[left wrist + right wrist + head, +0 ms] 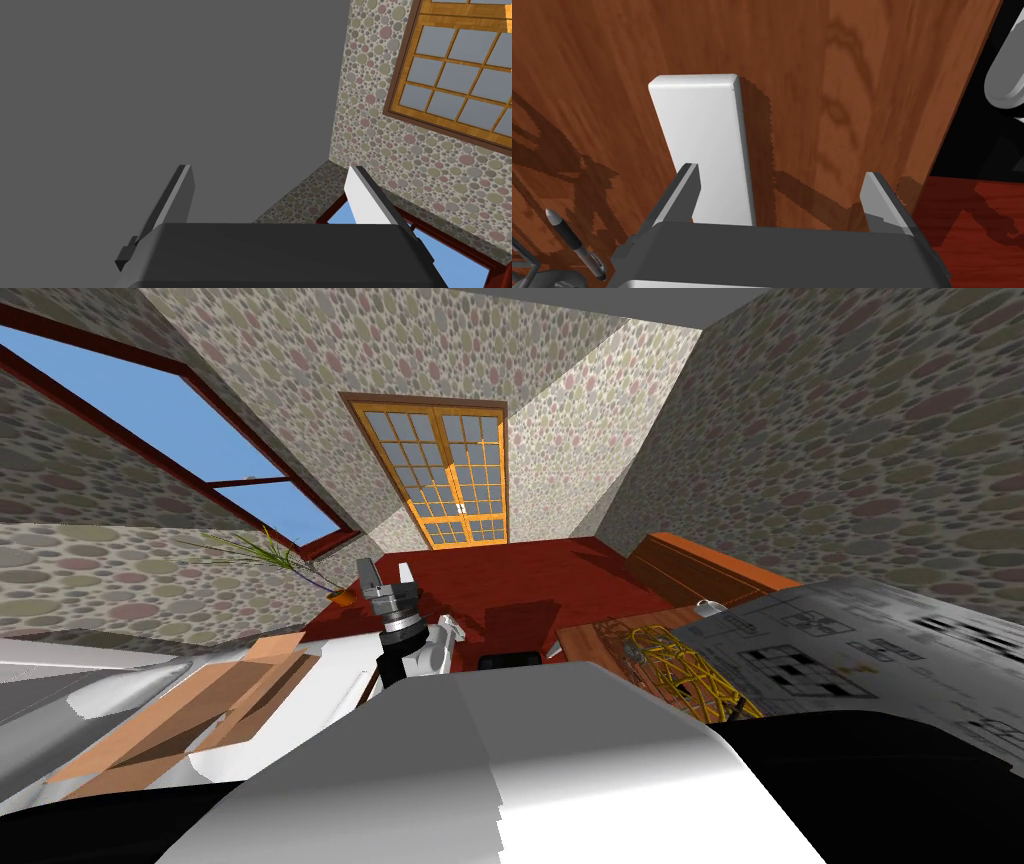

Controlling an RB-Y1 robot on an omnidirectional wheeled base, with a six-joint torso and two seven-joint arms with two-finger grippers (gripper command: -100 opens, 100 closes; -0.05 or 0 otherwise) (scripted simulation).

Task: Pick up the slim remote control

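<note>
The slim remote (704,145) is a plain white bar lying flat on a brown wooden table (822,100). My right gripper (779,195) hovers over its near end, open. The remote's near end sits in the gap, close against one finger (684,195) and well apart from the other finger (879,200). Nothing is gripped. My left gripper (388,578) is raised off to the left of the table, and the left wrist view shows it (270,195) open and empty.
A dark pen (574,245) lies on the table beside the right gripper. The table's edge (937,150) runs close by, with red floor (962,225) beyond. A yellow wire basket (670,663), a printed sheet (800,658) and a white mug (708,608) sit on the table (590,638).
</note>
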